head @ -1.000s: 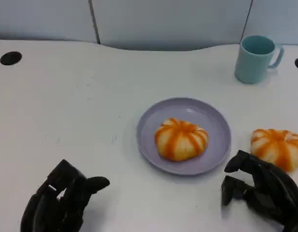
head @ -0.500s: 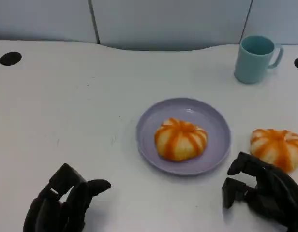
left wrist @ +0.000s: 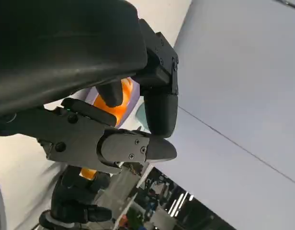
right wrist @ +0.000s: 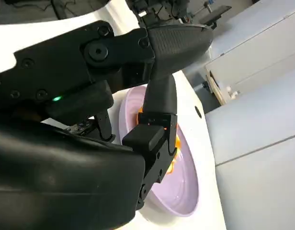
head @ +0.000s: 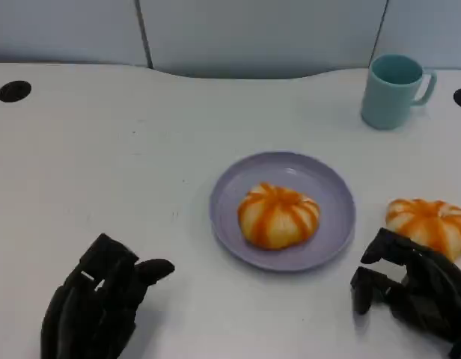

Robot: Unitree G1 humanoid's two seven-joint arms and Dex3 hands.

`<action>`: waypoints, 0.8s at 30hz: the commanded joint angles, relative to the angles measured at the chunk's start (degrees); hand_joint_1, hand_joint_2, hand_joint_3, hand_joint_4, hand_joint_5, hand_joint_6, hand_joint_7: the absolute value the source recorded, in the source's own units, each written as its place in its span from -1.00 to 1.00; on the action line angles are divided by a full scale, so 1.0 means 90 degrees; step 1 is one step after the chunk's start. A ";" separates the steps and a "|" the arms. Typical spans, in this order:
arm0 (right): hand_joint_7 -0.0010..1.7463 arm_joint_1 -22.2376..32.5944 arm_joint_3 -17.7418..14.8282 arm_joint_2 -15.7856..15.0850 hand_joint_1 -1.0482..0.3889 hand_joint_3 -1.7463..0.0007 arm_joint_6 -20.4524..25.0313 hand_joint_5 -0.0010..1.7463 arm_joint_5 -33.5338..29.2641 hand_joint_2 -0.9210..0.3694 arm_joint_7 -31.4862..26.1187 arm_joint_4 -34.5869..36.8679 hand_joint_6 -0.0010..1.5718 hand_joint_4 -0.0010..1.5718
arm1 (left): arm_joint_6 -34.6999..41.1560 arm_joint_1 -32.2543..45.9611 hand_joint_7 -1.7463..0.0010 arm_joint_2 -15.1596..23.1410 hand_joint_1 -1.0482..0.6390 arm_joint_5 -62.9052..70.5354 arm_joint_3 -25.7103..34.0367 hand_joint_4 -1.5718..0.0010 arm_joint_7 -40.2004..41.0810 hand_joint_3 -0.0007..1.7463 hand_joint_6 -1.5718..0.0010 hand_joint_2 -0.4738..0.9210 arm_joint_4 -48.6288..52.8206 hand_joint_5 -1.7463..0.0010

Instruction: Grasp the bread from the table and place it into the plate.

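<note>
One orange-striped bread (head: 278, 215) lies in the middle of the lilac plate (head: 230, 196). A second striped bread (head: 429, 226) sits on the white table to the right of the plate. My right hand (head: 410, 290) hovers just in front of that second bread, fingers loosely bent and apart, holding nothing. At the lower left my left hand (head: 103, 303) is also empty, thumb pointing toward the plate. In the right wrist view the fingers (right wrist: 159, 103) reach over the plate (right wrist: 181, 191) and its bread (right wrist: 174, 143). The left wrist view shows the left hand's fingers (left wrist: 157, 103) in front of the bread (left wrist: 124, 96).
A teal mug (head: 394, 90) stands at the back right. Two dark cable holes (head: 13, 91) mark the table's far corners, and a grey wall panel (head: 260, 34) runs behind the table. Bare white tabletop (head: 111, 172) stretches left of the plate.
Both hands have slid slightly away from the near edge, the right one also a little to the right. The breads, plate and mug have stayed put.
</note>
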 commanded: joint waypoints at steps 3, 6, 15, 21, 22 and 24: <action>0.40 0.0054 -0.0061 -0.0092 -0.32 0.74 0.0145 0.89 -0.0059 -1.00 0.0013 0.0283 -0.17 -0.08 | 0.0320 -0.0054 -0.73 0.0145 -0.35 -0.0236 0.0197 0.19 -0.0117 -0.70 0.51 1.00 -0.0032 -1.00; 0.39 0.0088 -0.0031 -0.0079 -0.32 0.74 0.0112 0.88 -0.0107 -1.00 -0.0034 0.0195 -0.14 -0.06 | 0.0350 -0.0043 -0.72 0.0144 -0.36 -0.0263 0.0226 0.19 -0.0146 -0.69 0.50 1.00 -0.0057 -1.00; 0.40 0.0317 0.0092 -0.0037 -0.31 0.70 0.0279 0.94 -0.0176 -1.00 -0.0237 -0.0300 -0.18 -0.12 | 0.0509 -0.0015 -0.73 0.0136 -0.34 -0.0366 0.0349 0.19 -0.0233 -0.69 0.49 1.00 -0.0061 -1.00; 0.41 0.0451 0.0118 -0.0007 -0.26 0.65 0.0379 0.97 -0.0168 -1.00 -0.0250 -0.0591 -0.22 -0.18 | 0.0460 0.0000 -0.74 0.0174 -0.36 -0.0277 0.0350 0.17 -0.0236 -0.67 0.49 1.00 -0.0094 -1.00; 0.41 0.0458 0.0119 -0.0006 -0.26 0.65 0.0390 0.97 -0.0169 -1.00 -0.0255 -0.0607 -0.22 -0.18 | 0.0460 0.0000 -0.74 0.0173 -0.36 -0.0277 0.0351 0.16 -0.0236 -0.67 0.49 1.00 -0.0094 -1.00; 0.42 0.0468 0.0121 -0.0006 -0.26 0.65 0.0407 0.98 -0.0169 -1.00 -0.0263 -0.0632 -0.23 -0.19 | 0.0460 0.0000 -0.74 0.0173 -0.36 -0.0277 0.0351 0.16 -0.0236 -0.67 0.49 1.00 -0.0094 -1.00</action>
